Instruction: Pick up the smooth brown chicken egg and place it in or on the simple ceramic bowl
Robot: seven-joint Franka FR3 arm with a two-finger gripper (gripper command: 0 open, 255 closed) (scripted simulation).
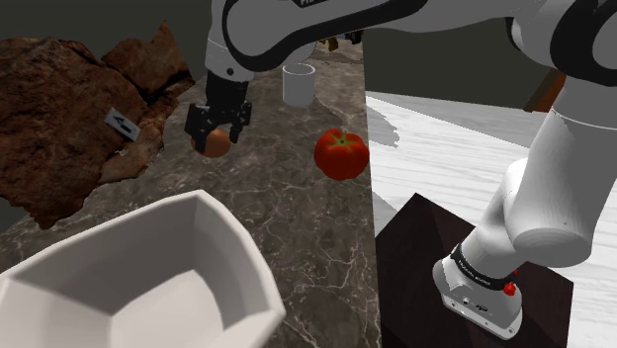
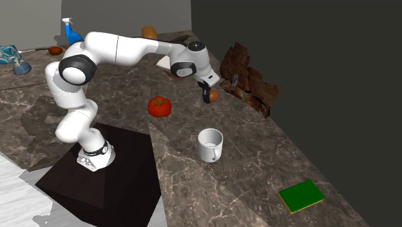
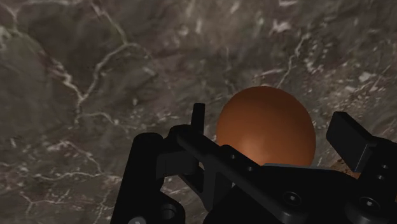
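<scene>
A smooth brown egg lies on the dark marbled counter, close to a rough brown rock. My black gripper hangs straight over it, open. In the wrist view the egg sits between the two fingers of the gripper, and a thin gap shows on each side, so nothing is clasped. The white, angular bowl stands at the near end of the counter in the shoulder view, well apart from the egg.
A red tomato and a white mug stand on the counter. The brown rock lines the wall side. A green flat pad lies far off. The dark stand adjoins the counter's edge.
</scene>
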